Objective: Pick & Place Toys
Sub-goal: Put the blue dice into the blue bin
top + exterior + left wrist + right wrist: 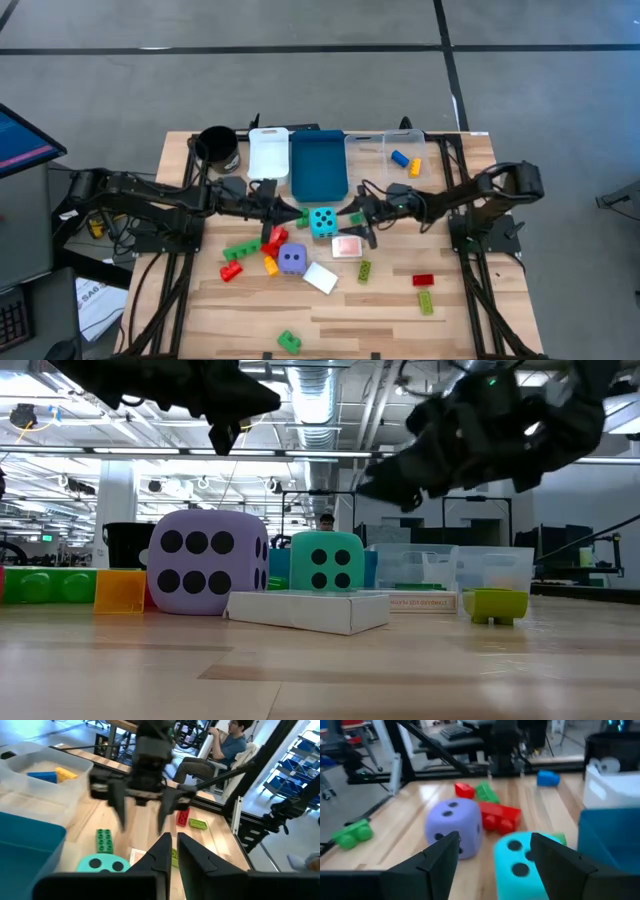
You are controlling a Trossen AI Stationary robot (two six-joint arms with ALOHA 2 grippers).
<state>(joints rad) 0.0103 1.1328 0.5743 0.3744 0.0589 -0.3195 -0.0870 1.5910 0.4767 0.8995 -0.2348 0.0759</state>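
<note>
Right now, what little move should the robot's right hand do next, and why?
Probably lower a little and close on the cyan die. The right gripper is open, and its wrist view shows the die close ahead, partly between the fingers. The left gripper is shut and empty, hovering near the red bricks.

Around the cyan die (322,221) I see little room: both arms crowd its sides, the blue bin (319,166) blocks behind. Past the green brick (289,341), bare table lies open.
</note>
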